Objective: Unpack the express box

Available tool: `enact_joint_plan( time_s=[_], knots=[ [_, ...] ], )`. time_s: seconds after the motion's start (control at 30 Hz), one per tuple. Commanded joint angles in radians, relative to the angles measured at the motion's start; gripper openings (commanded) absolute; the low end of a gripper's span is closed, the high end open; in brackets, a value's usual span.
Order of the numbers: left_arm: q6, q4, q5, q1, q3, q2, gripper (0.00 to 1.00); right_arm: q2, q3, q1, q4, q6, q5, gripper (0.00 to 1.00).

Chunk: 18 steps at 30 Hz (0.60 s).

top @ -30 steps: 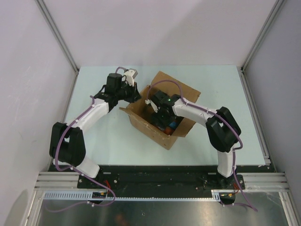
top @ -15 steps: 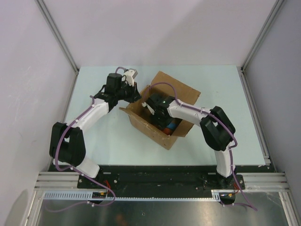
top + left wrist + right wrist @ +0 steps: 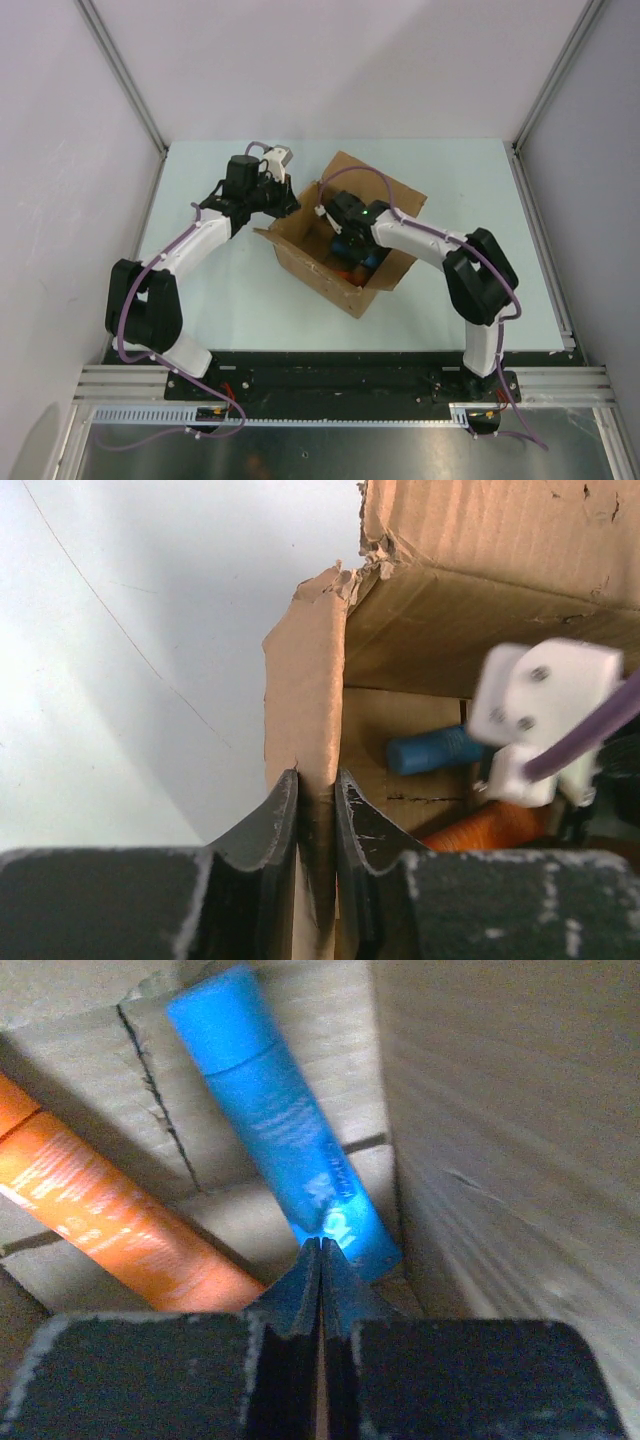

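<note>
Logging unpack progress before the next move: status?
Left end effector clamped on express box wall. Right end effector shut, empty, inside box by blue tube. Orange tube alongside. Nothing blocking.

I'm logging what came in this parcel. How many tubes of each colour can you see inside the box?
blue tube: 1
orange tube: 1
Total visible inside the cardboard box: 2
</note>
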Motion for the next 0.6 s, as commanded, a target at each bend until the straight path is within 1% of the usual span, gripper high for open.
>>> enact_joint_plan(
  time_s=[0.0,0.17,0.2,0.3,0.33,0.5,0.57],
  knots=[
    [0.016,-0.019,0.041,0.006,0.021,0.011,0.19,-0.160,0.005,-0.032,0.043,-0.018,0.012,0.00],
    [0.014,-0.019,0.044,0.006,0.021,0.013,0.15,-0.250,0.005,-0.078,0.104,0.011,-0.028,0.00],
    [0.014,-0.017,0.044,0.006,0.021,0.013,0.11,-0.266,0.005,-0.085,0.107,0.021,-0.040,0.00],
    [0.014,-0.019,0.057,0.006,0.022,0.013,0.06,-0.285,0.005,-0.106,0.121,0.038,-0.083,0.00],
    [0.013,-0.020,0.061,0.006,0.024,0.014,0.00,-0.289,0.005,-0.108,0.123,0.041,-0.095,0.00],
    [0.016,-0.017,0.081,0.003,0.037,-0.003,0.00,-0.302,0.003,-0.108,0.133,0.062,-0.138,0.00],
    [0.060,-0.008,0.093,-0.006,0.045,-0.030,0.00,-0.319,-0.004,-0.105,0.158,0.084,-0.147,0.00]
  ],
)
